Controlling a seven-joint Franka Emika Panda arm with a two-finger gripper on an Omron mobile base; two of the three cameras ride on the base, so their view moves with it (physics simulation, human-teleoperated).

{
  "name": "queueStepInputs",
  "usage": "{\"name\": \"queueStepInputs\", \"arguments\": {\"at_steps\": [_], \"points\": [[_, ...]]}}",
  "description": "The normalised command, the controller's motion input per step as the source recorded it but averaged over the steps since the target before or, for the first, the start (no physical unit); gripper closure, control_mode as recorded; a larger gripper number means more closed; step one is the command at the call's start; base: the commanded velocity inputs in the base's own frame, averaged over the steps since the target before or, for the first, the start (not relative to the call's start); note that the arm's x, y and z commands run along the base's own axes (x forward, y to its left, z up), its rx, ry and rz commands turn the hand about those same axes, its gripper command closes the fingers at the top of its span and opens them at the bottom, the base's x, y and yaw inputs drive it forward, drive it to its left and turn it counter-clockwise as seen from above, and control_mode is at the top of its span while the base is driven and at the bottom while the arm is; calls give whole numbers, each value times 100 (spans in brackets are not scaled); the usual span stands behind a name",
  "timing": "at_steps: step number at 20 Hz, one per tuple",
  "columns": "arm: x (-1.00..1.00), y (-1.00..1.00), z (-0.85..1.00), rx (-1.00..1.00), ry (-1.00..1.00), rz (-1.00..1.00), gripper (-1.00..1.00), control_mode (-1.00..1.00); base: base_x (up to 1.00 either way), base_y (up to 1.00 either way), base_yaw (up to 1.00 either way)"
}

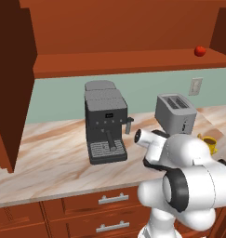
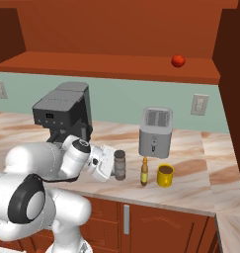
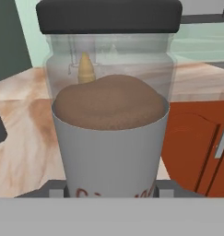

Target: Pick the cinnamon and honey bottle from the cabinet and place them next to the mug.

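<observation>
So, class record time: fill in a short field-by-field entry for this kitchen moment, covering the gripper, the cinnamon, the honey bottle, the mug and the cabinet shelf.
gripper: shut on the cinnamon
cinnamon: upright, at the counter's front, left of the honey bottle
honey bottle: standing on the counter, just left of the mug
mug: yellow, on the counter in front of the toaster
cabinet: shelf holds a small red fruit

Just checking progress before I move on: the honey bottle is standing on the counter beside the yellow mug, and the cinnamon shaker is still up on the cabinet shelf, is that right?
Not quite. The honey bottle does stand on the counter beside the yellow mug, but the cinnamon shaker is not on the cabinet shelf. The right base view shows it down at counter level, gripped by the gripper, just left of the honey bottle.
</observation>
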Motion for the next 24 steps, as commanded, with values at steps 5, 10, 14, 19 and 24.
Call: {"name": "queueStepInputs", "arguments": {"at_steps": [5,10,14,19,24], "points": [[0,0,-38,0,4,0,100,-100,0,0,0],[0,0,-30,0,2,0,100,-100,0,0,0],[3,0,-16,0,0,0,100,-100,0,0,0],[19,-1,-1,0,0,0,100,-100,0,0,0],[25,0,0,0,0,0,100,-100,0,0,0]]}}
